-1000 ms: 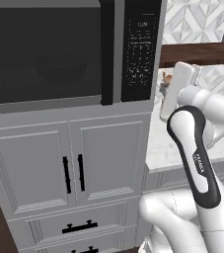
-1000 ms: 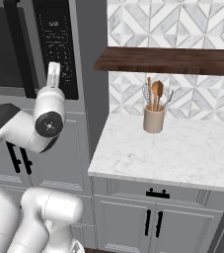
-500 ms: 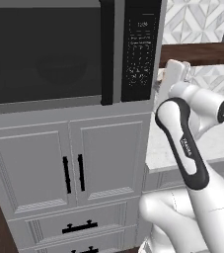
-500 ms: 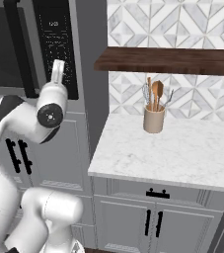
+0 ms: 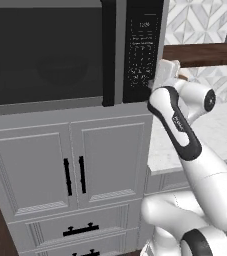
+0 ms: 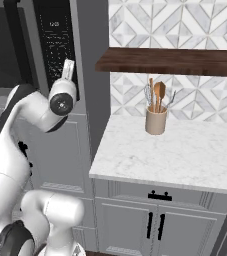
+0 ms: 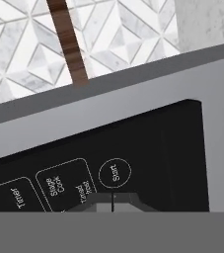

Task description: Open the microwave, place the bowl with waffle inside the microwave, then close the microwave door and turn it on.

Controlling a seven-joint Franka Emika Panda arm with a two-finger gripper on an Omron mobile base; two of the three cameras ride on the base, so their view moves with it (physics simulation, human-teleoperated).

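The microwave is closed: its dark glass door sits flush, with the long black bar handle upright beside the black keypad strip. My gripper is up against the lower right of the keypad. In the hand view its fingertips are pressed together, shut on nothing, just below the round "Start" button. The bowl and waffle are hidden behind the tinted glass.
Grey panelled cabinets with black handles stand under the microwave. To the right lies a marble counter with a beige utensil crock under a dark wooden shelf.
My arm has swung left and forward, bringing the hand from beside the microwave's right edge up against the lower keypad. The door has stayed closed.
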